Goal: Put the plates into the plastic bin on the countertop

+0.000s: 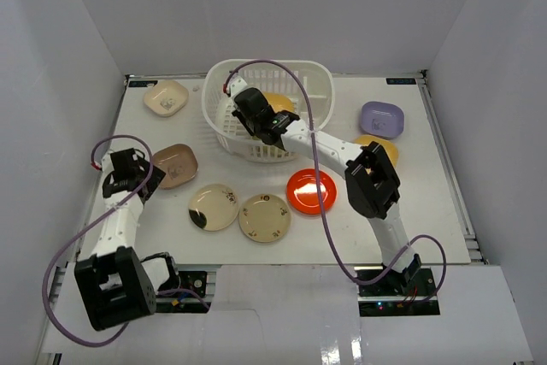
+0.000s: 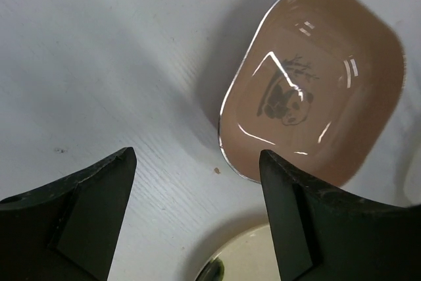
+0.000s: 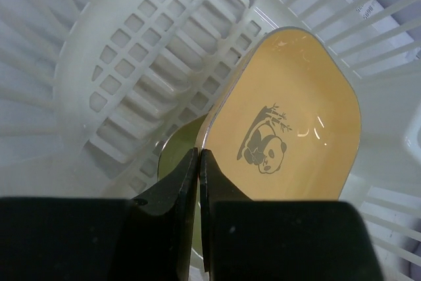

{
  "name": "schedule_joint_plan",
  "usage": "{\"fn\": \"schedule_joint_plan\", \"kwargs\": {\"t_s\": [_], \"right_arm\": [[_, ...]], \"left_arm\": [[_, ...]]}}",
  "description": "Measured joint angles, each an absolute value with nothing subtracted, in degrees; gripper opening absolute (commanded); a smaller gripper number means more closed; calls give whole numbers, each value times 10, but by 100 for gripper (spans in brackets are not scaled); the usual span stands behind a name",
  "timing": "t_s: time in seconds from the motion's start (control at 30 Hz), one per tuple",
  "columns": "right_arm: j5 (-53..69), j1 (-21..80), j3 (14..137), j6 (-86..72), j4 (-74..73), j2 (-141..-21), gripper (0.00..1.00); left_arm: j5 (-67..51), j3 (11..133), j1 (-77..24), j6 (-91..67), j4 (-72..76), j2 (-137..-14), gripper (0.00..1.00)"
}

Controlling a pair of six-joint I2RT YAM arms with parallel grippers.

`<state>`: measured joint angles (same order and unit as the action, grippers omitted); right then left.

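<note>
My right jaws are reaching into the white slotted plastic basket (image 1: pixel 318 73) at the far middle of the white table (image 2: pixel 99 64). They are clenching on a corner of a yellow rounded-square panda plate (image 3: pixel 296 116), though the pinch itself is hard to make out. A green plate (image 3: pixel 174 157) is lying mostly hidden beneath it. My left jaws are hanging released just left of a brownish-pink rounded-square plate (image 2: pixel 312 90). A cream round plate (image 2: pixel 243 261) is showing only partly, cut off by the frame edge.
</note>
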<state>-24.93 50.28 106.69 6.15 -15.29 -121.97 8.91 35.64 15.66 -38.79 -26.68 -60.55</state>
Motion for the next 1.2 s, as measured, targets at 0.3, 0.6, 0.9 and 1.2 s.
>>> {"fn": "schedule_joint_plan", "kwargs": {"t_s": [0.3, 0.6, 0.9, 1.2], "right_arm": [[-267, 491, 1097, 1, -178, -1262, 70], [-237, 492, 1049, -25, -189, -1121, 62], [-223, 324, 649, -124, -93, -693, 67], [-160, -6, 350, -215, -111, -592, 74]], "left_arm": [[23, 373, 169, -362, -244, -716, 85], [-11, 405, 169, -339, -218, -776, 46], [-18, 412, 169, -338, -212, -784, 0], [-29, 401, 170, -341, -244, -584, 0]]}}
